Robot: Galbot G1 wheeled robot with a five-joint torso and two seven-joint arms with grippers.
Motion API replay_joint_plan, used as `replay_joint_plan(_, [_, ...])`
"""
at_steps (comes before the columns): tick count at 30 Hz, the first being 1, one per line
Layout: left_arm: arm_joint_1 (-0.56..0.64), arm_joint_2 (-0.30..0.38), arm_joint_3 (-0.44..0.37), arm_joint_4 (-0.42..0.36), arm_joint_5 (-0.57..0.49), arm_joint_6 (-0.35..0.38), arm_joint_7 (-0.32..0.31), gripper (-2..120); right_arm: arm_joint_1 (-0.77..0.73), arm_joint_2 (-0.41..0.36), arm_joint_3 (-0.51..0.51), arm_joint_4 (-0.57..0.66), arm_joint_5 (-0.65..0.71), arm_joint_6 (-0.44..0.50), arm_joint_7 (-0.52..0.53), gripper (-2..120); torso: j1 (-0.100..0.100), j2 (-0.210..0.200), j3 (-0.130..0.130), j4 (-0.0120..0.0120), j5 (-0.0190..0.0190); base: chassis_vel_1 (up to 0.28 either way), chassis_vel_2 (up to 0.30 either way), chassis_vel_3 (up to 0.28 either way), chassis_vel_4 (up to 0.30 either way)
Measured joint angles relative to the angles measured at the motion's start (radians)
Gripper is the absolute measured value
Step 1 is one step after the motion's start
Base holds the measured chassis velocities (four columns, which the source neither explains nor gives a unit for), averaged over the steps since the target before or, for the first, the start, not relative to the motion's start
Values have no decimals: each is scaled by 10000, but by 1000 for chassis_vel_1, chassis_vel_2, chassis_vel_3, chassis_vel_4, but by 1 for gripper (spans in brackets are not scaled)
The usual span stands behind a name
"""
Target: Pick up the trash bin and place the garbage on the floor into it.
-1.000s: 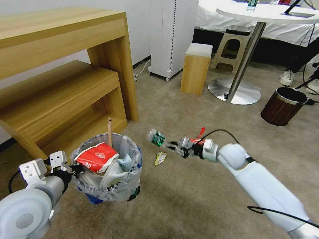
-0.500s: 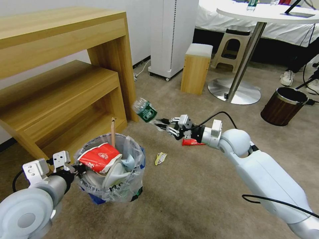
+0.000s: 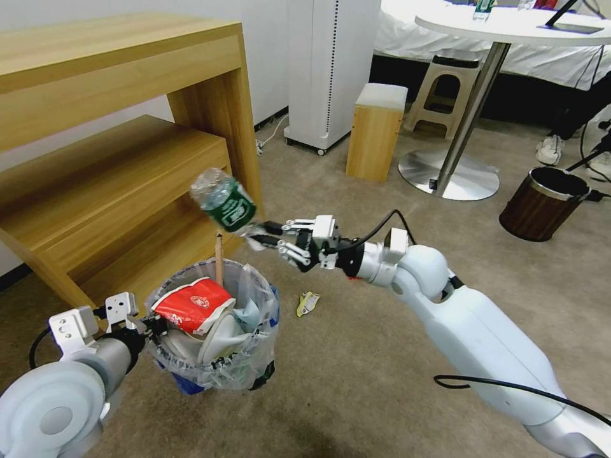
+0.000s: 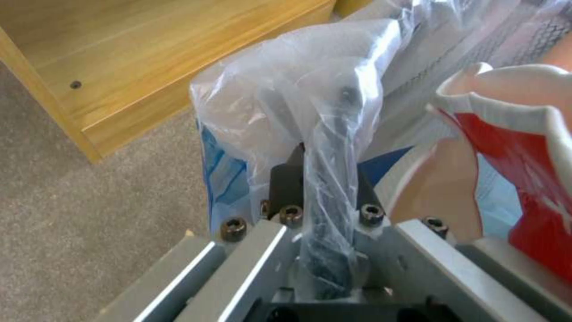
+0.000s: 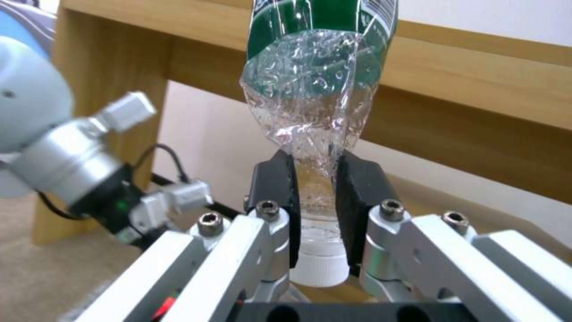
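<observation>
Beige carpet (image 3: 356, 356) runs under a wooden shelf unit (image 3: 121, 146) at upper left. My right gripper (image 3: 258, 236), centre frame, is clamped on the neck of one crumpled green-label bottle (image 3: 224, 200), held tilted above and just right of the one blue trash bin (image 3: 213, 331). My left gripper (image 3: 147, 326), lower left, is closed on that bin's bagged rim. Inside: one red-and-white wrapper (image 3: 191, 304) and one upright wooden stick (image 3: 219, 257). One small yellowish scrap (image 3: 307, 303) lies on the carpet, right of the bin.
</observation>
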State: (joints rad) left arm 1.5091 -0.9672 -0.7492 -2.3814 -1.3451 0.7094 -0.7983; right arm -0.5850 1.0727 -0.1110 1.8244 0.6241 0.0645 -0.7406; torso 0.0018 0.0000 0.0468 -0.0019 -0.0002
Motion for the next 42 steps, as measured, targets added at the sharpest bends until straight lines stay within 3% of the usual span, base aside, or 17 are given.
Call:
replay_joint_plan(9, [-68, 45, -23, 83, -9, 0, 81, 1, -58, 40, -414, -47, -204, 256, -714, 13, 0, 0, 0, 0, 1, 0, 0, 0, 0])
replay_joint_plan(25, [-78, 31, -26, -33, -23, -5, 158, 1, -139, 1, -505, -514, -603, 449, -852, 14, 0, 0, 0, -1, 2, 0, 0, 0, 0])
replay_joint_plan(27, [-74, 31, -26, -48, -24, -5, 159, 1, -138, 10, -498, -538, -614, 454, -843, 25, 0, 0, 0, 0, 2, 0, 0, 0, 0])
replay_joint_plan(32, [-60, 31, -27, -99, -27, -5, 164, 1, -139, 26, -481, -606, -637, 464, -767, 39, 0, 0, 0, 0, 1, 0, 0, 0, 0])
replay_joint_plan(34, [-49, 30, -27, -130, -28, -5, 165, 1, -136, 26, -451, -654, -644, 468, -659, 53, 0, 0, 0, 0, 2, 0, 0, 0, 0])
replay_joint_plan(36, [-48, 30, -27, -135, -29, -5, 166, 1, -135, 26, -445, -661, -645, 468, -643, 53, 0, -1, 0, -1, 1, 0, 0, 0, 0])
replay_joint_plan(41, [-22, 24, -27, -169, -30, -6, 166, 1, -129, 15, -332, -691, -645, 469, -426, 79, 1, 0, 0, -1, 2, 0, 0, 0, 0])
replay_joint_plan(42, [-22, 24, -27, -169, -30, -6, 166, 1, -129, 15, -332, -691, -645, 469, -426, 79, 1, 0, 0, -1, 2, 0, 0, 0, 0])
